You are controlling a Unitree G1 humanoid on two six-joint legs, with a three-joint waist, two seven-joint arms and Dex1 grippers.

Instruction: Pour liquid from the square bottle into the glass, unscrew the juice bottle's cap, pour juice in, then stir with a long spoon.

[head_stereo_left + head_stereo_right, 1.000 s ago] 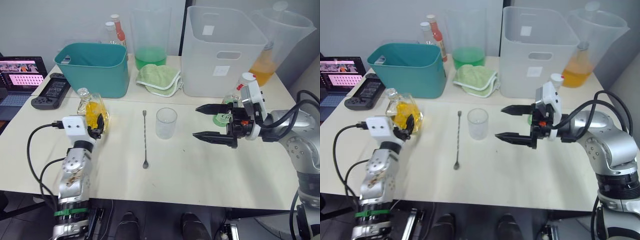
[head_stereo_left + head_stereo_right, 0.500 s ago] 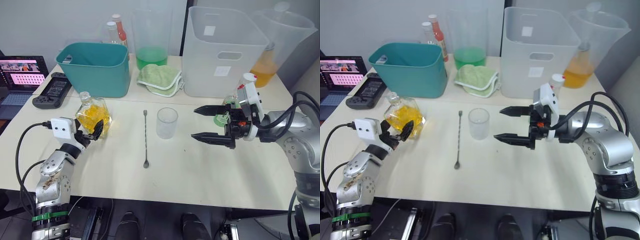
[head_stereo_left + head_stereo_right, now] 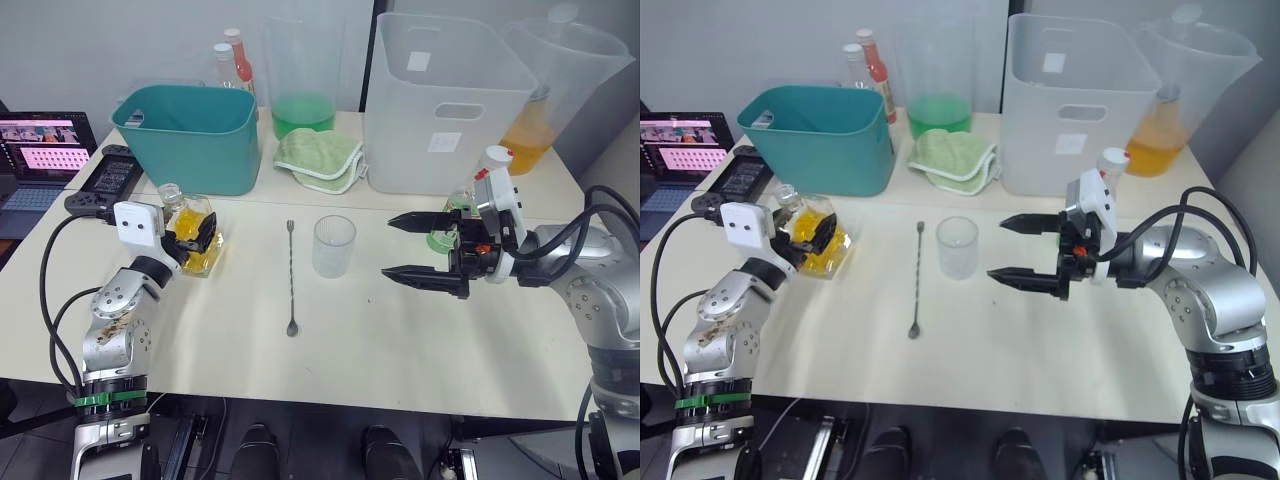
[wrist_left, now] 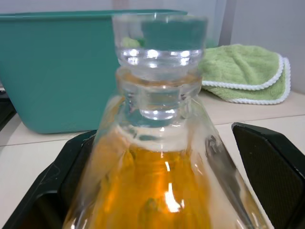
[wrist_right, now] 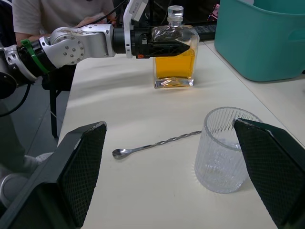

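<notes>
1. My left hand (image 3: 195,238) sits at the left middle of the head view, its fingers (image 4: 271,167) on either side of the square bottle (image 3: 190,232). The bottle stands upright on the tabletop (image 3: 380,340), stopper on, amber liquid filling the lower body. The fingers are still open around the shoulders, so I judge this a grasp about to close, taken high to give control of the tilt when pouring.

2. The glass (image 3: 333,245) waits at the centre, apart from the bottle and seemingly empty, so the first pour is not yet done. The stopper looks as though it must come off first.

3. The long spoon (image 3: 290,280) lies flat between bottle and glass, bowl towards me, ready for stirring last.

4. My right hand (image 3: 410,245) hovers at the right centre, fingers spread wide and holding nothing, pointed at the glass, probably to steady it or help with the stopper.

5. The juice bottle (image 3: 490,160) stands capped behind my right wrist, partly hidden, near the white bin (image 3: 450,100).
</notes>
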